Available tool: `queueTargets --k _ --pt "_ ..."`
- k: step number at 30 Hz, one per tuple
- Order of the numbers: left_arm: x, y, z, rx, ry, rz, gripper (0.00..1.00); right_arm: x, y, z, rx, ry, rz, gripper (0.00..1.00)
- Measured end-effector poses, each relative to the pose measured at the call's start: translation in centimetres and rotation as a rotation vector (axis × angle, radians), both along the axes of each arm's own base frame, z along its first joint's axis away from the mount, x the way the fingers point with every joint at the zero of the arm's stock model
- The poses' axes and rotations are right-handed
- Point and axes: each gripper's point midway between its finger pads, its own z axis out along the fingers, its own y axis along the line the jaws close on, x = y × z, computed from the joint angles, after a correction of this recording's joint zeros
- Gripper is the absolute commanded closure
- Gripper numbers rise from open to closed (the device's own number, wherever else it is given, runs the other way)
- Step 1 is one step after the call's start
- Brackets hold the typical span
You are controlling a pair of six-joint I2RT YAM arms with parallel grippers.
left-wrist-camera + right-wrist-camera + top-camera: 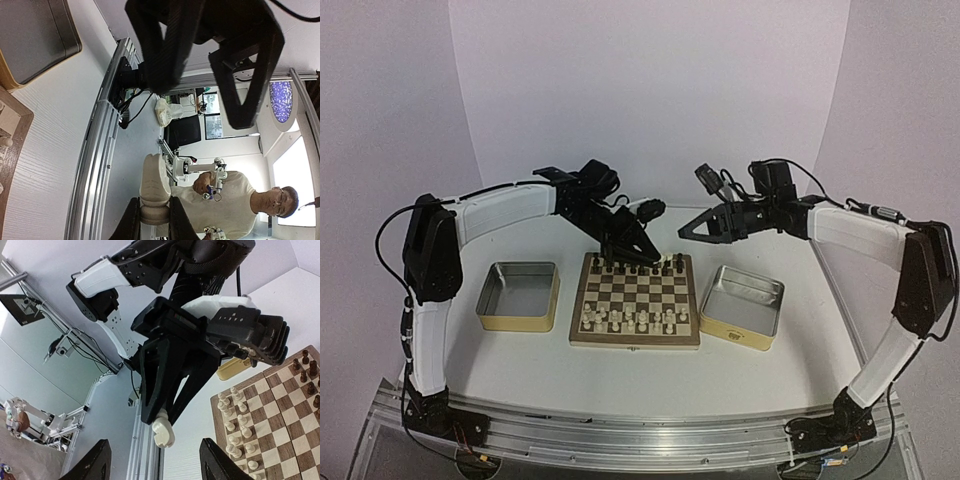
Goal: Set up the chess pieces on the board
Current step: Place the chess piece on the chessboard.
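1. Square wooden chessboard with checkered light and dark squares [636, 292]: flanked by one rectangular metal tin [516, 322] on its left and a second tin [738, 335] on its right.
2. Left gripper [162, 417]: held above the board's far edge, jaws pressed onto one cream-white chess piece [163, 432].
3. Right gripper [688, 228]: hovering off the board's far right corner, fingers spread, nothing held.
4. Other cream-white chess pieces [632, 318]: ranked along the board's near rows; dark figures [635, 266] along its far row.
5. Step judged in hand: handover of the piece from the left gripper to the right. The right gripper must be reached and the piece passed over.
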Motion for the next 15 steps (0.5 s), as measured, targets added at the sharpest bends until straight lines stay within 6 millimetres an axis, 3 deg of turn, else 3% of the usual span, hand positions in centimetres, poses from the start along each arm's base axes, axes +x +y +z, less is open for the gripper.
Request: queueTargets --k 5,8,11,15 --pt "0.7 -0.3 0.7 0.004 -0.082 0.026 1.00 1.9 0.5 1.0 -0.054 0.286 -0.067 0.47" --pt "1.1 -0.4 1.0 0.011 -0.125 0.041 1.00 2.3 0.4 0.7 -0.095 0.460 -0.116 0.48" --pt "1.4 -0.4 1.0 0.016 -0.159 0.051 1.00 2.5 0.3 0.3 -0.126 0.598 -0.148 0.39" --pt "1.5 -0.3 0.8 0.027 -0.169 0.054 1.00 2.3 0.1 -0.9 -0.162 0.716 -0.177 0.38"
